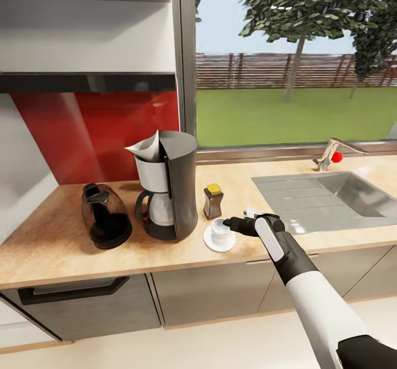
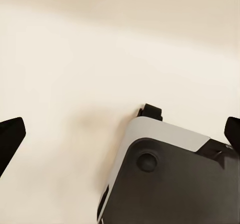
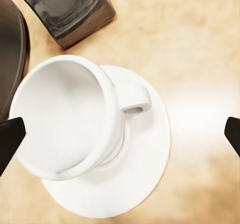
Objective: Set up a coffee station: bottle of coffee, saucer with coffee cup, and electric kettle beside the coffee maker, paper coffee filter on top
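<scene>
Coffee maker (image 1: pixel 168 184) stands on the worktop (image 1: pixel 66 248) against the red back wall, with the paper filter (image 1: pixel 144 147) sitting in its top, one corner poking up. Kettle (image 1: pixel 105 215) is on the worktop just beside the coffee maker, on the side away from the sink. Coffee bottle (image 1: pixel 213 201), dark with a yellow cap, stands upright just beside the coffee maker on the sink side.

Saucer (image 1: pixel 219 240) lies on the worktop in front of the bottle, near the coffee maker's base. Cup (image 1: pixel 220 230) sits upright on the saucer; in the right wrist view the cup (image 3: pixel 67 116) is off-centre on the saucer (image 3: pixel 145 159), handle pointing away from the coffee maker.

Right hand (image 1: pixel 236 224) hangs right next to the cup on the sink side, fingers spread wide, nothing between them. Both fingertips (image 3: pixel 10 139) sit at the edges of the right wrist view, the left one overlapping the cup's rim, the right one clear of the cup.

Left hand (image 2: pixel 120 136) is spread wide too, empty, over pale floor and part of the robot's own base (image 2: pixel 170 179).

Sink (image 1: pixel 331 195) and tap (image 1: pixel 331 154) are well apart from the coffee things.
</scene>
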